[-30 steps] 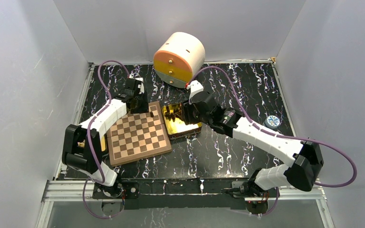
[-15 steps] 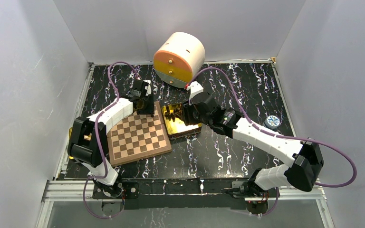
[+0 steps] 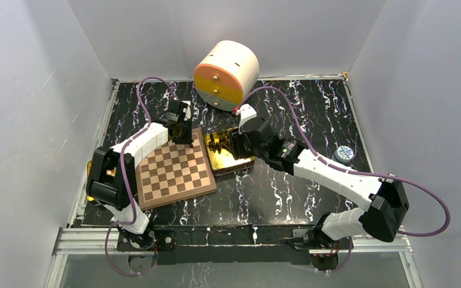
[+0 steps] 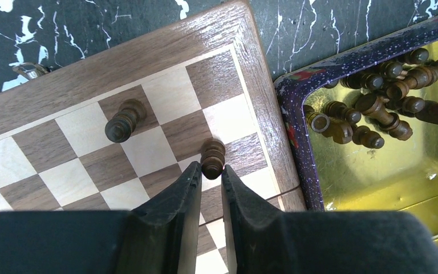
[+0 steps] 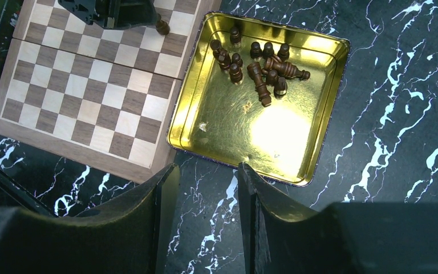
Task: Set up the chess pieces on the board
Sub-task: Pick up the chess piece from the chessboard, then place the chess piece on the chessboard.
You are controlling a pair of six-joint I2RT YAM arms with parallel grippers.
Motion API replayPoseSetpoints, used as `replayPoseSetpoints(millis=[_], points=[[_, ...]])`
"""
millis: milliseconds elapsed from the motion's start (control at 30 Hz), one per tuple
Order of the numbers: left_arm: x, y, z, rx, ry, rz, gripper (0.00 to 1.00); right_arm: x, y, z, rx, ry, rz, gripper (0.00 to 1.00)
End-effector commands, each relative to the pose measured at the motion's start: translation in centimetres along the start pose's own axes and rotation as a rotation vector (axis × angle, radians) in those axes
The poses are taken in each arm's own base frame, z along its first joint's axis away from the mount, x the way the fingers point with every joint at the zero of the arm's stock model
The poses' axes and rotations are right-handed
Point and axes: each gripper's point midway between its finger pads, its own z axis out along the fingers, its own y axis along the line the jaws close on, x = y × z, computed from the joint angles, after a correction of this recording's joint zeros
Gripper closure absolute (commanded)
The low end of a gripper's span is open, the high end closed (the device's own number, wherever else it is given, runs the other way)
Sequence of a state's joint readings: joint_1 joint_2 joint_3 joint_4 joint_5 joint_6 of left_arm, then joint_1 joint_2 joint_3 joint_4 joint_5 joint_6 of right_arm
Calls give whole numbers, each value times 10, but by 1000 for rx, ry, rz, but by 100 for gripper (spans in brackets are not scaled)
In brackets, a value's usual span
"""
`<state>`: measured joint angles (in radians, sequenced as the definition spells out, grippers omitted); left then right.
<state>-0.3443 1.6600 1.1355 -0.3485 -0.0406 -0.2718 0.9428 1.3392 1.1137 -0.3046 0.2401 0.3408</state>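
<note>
Checkered pale and dark brown across the board [image 4: 120, 65], inside a plain brown border. Dark brown on the chess pieces [image 4: 212, 158]. Shiny gold inside the tin [image 5: 234, 131], with purple speckle along its rim. Black worktop [image 5: 388, 85] veined in white. Cream over orange and yellow on the drum-shaped box [image 3: 226, 74]. White shells and black joints on the arms [image 3: 336, 174].

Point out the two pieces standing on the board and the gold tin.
Gold tin [image 5: 234, 137]: right wrist view, bare floor.
Piece nearer the tin [image 4: 213, 158]: left wrist view, its middle.
Piece farther from the tin [image 4: 124, 121]: left wrist view, its middle.
</note>
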Motion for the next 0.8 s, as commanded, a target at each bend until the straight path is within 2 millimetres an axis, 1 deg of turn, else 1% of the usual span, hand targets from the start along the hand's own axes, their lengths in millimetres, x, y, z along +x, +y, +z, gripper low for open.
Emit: replayPoseSetpoints(millis=[0,200,300,400,500,567,667,767], points=[[-20,5,-20,-46,-50,1,84,-12,4,-2,-16,-48,16,49],[-21,21,-42,-121,-71,-34,84,-11,2,-4,-12,-50,15,49],[-18,39,-51,-161,-62,-72,83,-11,2,-6,-12,-53,16,48],[-17,65,-58,-221,-70,-123,83,-10,2,-7,-16,-53,16,48],[-20,90,-60,-252,-83,-193,83,-10,3,-8,-22,-57,21,48],[-25,102,-60,-268,-98,-227,84,-9,4,-9,-29,-57,23,48],[-32,117,-57,-309,-130,-256,84,-8,4,-9,-35,-54,23,48],[-33,125,-48,-317,-125,-272,83,-7,5,-10,-39,-52,24,48]])
